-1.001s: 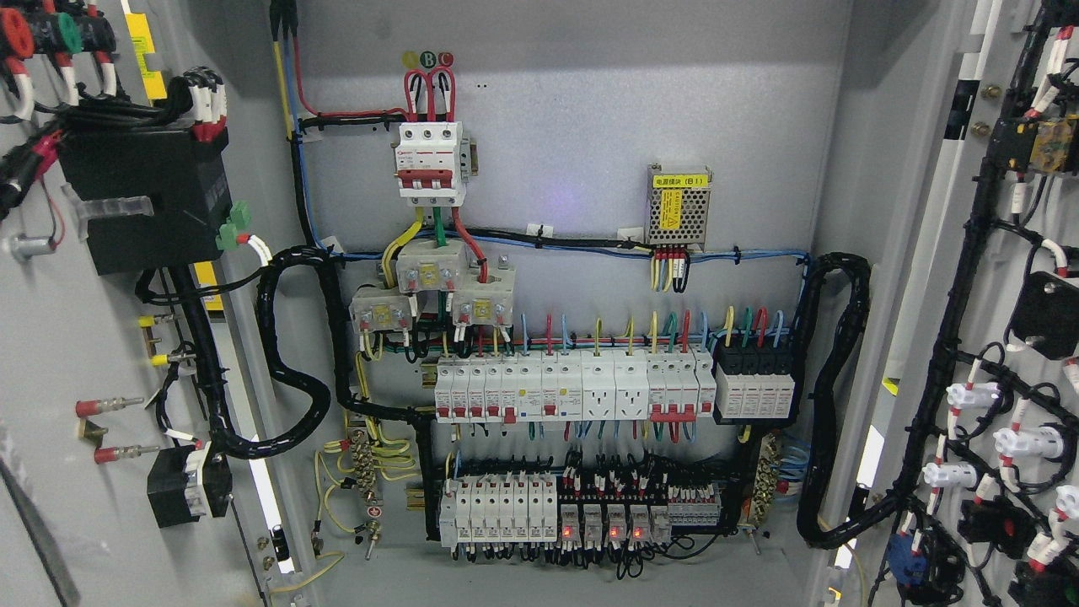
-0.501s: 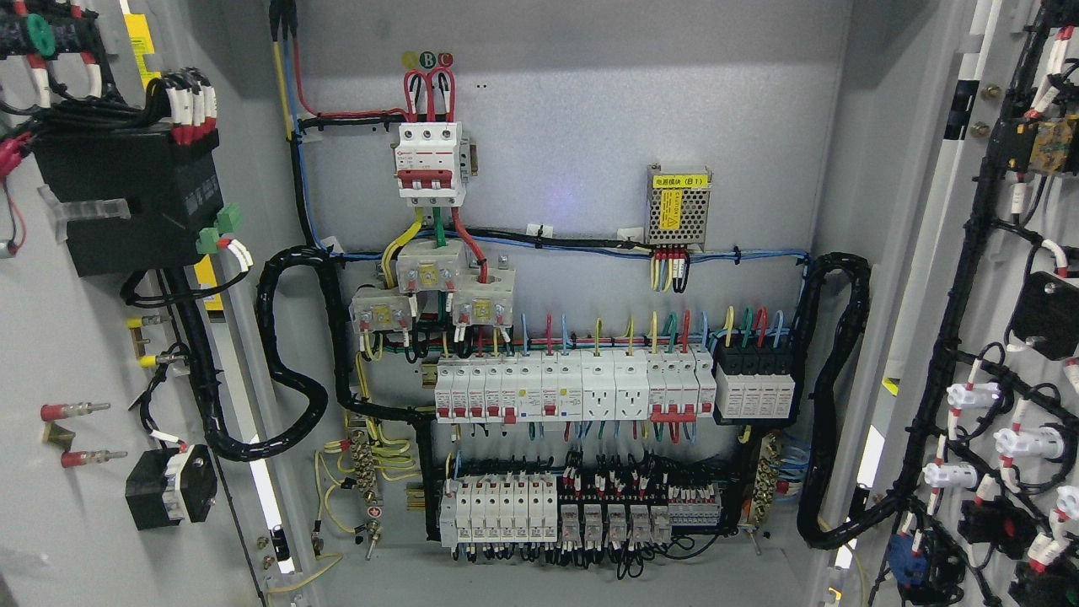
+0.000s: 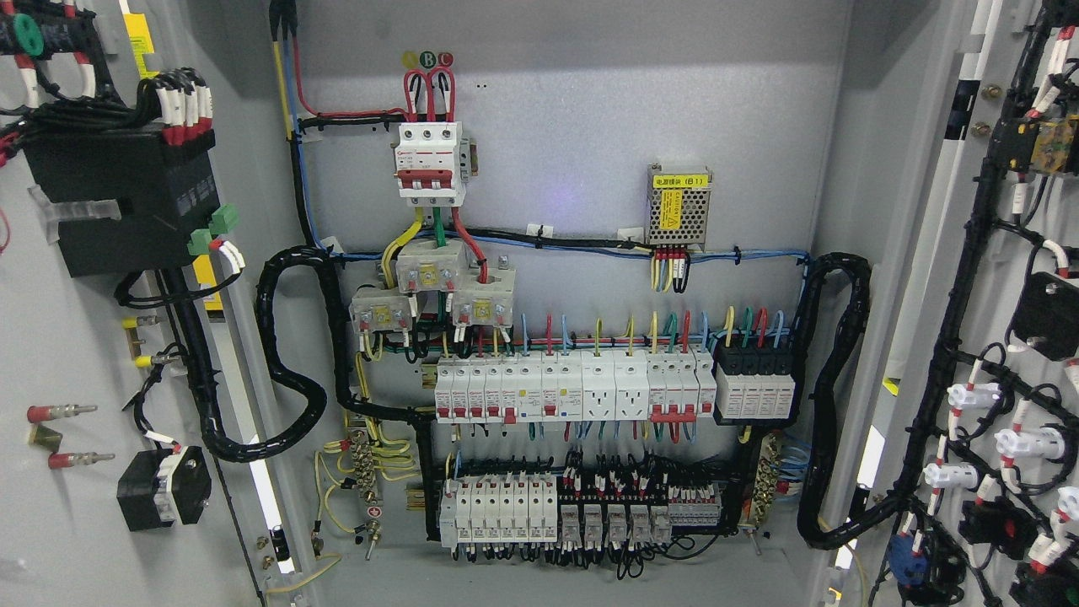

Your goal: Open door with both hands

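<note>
Neither robot hand is showing in the head view, so finger posture cannot be told. Both cabinet doors are standing open: the left door [image 3: 50, 354] is filling the picture's left edge with a black module [image 3: 118, 202] mounted on its inner face, and the right door [image 3: 1003, 337] is lining the right edge, carrying wired fittings. Between them the back panel [image 3: 590, 126] is lying exposed, with breaker rows [image 3: 573, 386] across its lower half.
</note>
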### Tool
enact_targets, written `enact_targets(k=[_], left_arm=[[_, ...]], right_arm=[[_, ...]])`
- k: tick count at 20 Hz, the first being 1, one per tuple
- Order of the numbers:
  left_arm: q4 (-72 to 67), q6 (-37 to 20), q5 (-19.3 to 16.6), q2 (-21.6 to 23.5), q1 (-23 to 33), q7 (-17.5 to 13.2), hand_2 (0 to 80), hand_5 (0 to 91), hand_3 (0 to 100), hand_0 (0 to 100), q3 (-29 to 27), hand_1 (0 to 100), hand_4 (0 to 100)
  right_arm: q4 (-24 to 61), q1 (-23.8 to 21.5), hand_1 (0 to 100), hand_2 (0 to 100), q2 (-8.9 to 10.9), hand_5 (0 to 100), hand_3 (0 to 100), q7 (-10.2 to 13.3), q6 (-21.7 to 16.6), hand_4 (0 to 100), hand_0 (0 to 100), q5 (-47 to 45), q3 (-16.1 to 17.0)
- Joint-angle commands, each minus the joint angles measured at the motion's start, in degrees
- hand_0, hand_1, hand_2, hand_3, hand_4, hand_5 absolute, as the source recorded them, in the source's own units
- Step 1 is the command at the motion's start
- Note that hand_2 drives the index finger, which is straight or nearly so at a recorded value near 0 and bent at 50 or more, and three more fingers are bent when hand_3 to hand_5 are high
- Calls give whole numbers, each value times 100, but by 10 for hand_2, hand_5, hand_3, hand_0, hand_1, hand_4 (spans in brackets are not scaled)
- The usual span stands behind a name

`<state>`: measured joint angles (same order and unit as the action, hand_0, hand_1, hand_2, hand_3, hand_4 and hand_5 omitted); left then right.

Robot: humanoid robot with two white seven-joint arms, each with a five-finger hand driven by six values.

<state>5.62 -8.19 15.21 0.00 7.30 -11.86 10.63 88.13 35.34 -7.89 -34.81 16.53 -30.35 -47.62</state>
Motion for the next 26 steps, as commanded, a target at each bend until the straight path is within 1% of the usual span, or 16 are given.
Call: enact_targets(k=[1, 3, 5, 6, 7, 9, 11, 14, 16, 18, 19, 20, 21, 23, 24, 26], left_arm=[[0, 2, 0, 114, 0, -1, 0, 0, 0, 368, 0, 221, 0], [0, 2, 0, 114, 0, -1, 0, 0, 0, 368, 0, 221, 0], [0, 2, 0, 114, 0, -1, 0, 0, 0, 368, 0, 221, 0], [0, 2, 0, 106, 0, -1, 0, 0, 0, 368, 0, 221, 0], [0, 2, 0, 105, 0, -1, 0, 0, 0, 368, 0, 221, 0], [0, 2, -9, 114, 0, -1, 0, 0, 0, 368, 0, 221, 0], [9, 2, 0, 123, 0, -1, 0, 0, 0, 368, 0, 221, 0], [114, -24, -9, 149, 17, 8, 0, 0, 0, 368, 17, 221, 0], [306, -191, -9, 149, 9, 8, 0, 0, 0, 369, 26, 222, 0], [1007, -393, -26, 158, 148, 8, 0, 0, 0, 374, 26, 230, 0], [1446, -437, -96, 158, 297, 34, 0, 0, 0, 376, 35, 235, 0], [1946, -438, -253, 167, 481, 43, 0, 0, 0, 380, 26, 254, 0], [2473, -412, -429, 176, 657, 52, 0, 0, 0, 383, 26, 273, 0], [3406, -385, -798, 193, 983, 70, 0, 0, 0, 384, 18, 281, 0], [3810, -376, -974, 185, 1123, 87, 0, 0, 0, 384, 18, 281, 0], [4689, -376, -1221, 193, 1457, 105, 0, 0, 2, 383, -9, 282, 0]], right_arm=[[-76, 61, 104, 0, -55, 0, 0, 1, -1, 0, 214, 12, -54], [-68, 52, 104, 0, -55, 0, 0, -17, -1, 0, 214, 12, -28], [-67, -26, 104, 0, 24, 0, 0, -34, -53, 0, 214, 12, 86], [-67, -149, 104, 0, 120, 0, 0, -34, -62, 0, 214, 21, 217], [-67, -333, 104, 0, 269, 0, 0, -43, -62, 0, 214, 12, 401], [-59, -571, 104, 0, 472, 0, 0, -43, -114, 0, 214, 12, 718], [-59, -703, 104, 0, 648, 0, 0, -43, -176, 0, 214, 12, 1165], [-24, -835, 104, 0, 894, 0, 0, -8, -202, 0, 215, 29, 1606], [134, -1098, 104, 0, 1061, 0, 0, 10, -430, 0, 215, 56, 1878], [362, -1362, 104, 0, 1114, 0, 0, 36, -650, 0, 215, 230, 2168], [502, -1502, 104, 0, 1166, 0, 0, 80, -721, 0, 215, 432, 2283], [626, -1704, 104, 0, 1280, 0, 0, 97, -826, 0, 215, 634, 2345], [714, -1958, 103, 0, 1473, 0, 0, 98, -1009, 0, 215, 714, 2432], [776, -2328, 103, 0, 1737, 0, 0, 106, -1370, 0, 215, 733, 2564], [802, -2478, 103, 0, 1834, 0, 0, 106, -1528, 0, 215, 733, 2643], [882, -2855, 103, 0, 1993, 0, 0, 106, -1714, 0, 215, 733, 2950]])
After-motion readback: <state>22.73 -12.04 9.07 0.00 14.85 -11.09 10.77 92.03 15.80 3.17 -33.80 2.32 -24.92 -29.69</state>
